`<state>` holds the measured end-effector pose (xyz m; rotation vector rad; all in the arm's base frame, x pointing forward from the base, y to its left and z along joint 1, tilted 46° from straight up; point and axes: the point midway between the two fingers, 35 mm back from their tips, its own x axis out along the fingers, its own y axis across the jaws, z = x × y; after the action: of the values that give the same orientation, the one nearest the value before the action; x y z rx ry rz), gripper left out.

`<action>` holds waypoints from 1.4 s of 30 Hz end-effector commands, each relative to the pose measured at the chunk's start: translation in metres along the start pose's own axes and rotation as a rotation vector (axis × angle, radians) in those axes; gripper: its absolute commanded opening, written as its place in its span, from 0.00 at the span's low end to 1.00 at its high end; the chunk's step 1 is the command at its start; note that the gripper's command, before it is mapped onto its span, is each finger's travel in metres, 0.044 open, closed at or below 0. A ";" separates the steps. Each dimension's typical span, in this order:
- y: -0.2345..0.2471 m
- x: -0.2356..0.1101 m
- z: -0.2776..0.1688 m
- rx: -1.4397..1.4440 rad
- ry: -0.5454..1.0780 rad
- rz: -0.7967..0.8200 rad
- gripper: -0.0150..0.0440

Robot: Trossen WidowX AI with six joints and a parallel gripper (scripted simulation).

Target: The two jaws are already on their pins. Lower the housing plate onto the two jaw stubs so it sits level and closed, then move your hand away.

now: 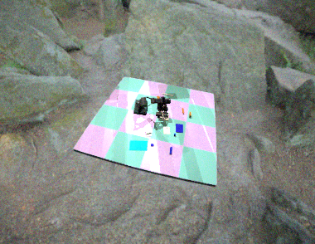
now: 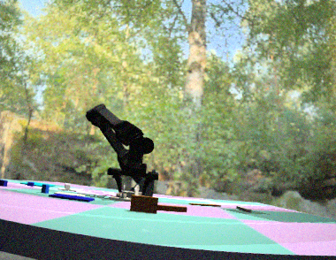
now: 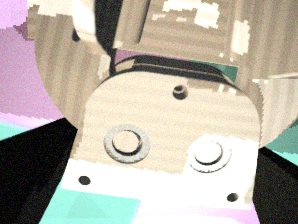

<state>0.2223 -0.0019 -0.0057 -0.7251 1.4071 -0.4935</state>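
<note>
The housing plate (image 3: 165,117), a pale beige plate with a rounded top edge, fills the middle of the wrist view. My gripper (image 3: 164,138) (image 2: 134,187) is shut on it, with one black finger at each side edge, low over the mat. The round ends of two stubs (image 3: 126,142) (image 3: 207,152) show inside the plate's two grey-ringed holes. Wide beige jaw parts (image 3: 56,75) (image 3: 280,107) spread out under the plate on both sides. The plate looks close above them; whether it touches them, or is fully level, I cannot tell.
A blue square (image 1: 179,128), a cyan rectangle (image 1: 138,145), a blue bar (image 1: 171,150) and a small blue block (image 1: 152,145) lie on the checkered mat (image 1: 198,166). Orange pieces (image 1: 183,111) (image 1: 190,114) lie beyond. A brown block (image 2: 143,203) stands in front of the gripper in the exterior view.
</note>
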 end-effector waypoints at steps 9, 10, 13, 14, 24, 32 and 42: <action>0.000 0.001 0.000 -0.004 0.002 -0.002 0.85; 0.000 0.001 0.000 -0.004 0.002 -0.002 0.85; 0.000 0.001 0.000 -0.004 0.002 -0.002 0.85; 0.000 0.001 0.000 -0.004 0.002 -0.002 0.85; 0.000 0.000 0.000 0.000 0.000 0.000 1.00; 0.000 0.000 0.000 0.000 0.000 0.000 1.00; 0.002 -0.029 0.003 -0.003 0.000 0.006 1.00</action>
<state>0.2200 0.0044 0.0012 -0.7351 1.4183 -0.4972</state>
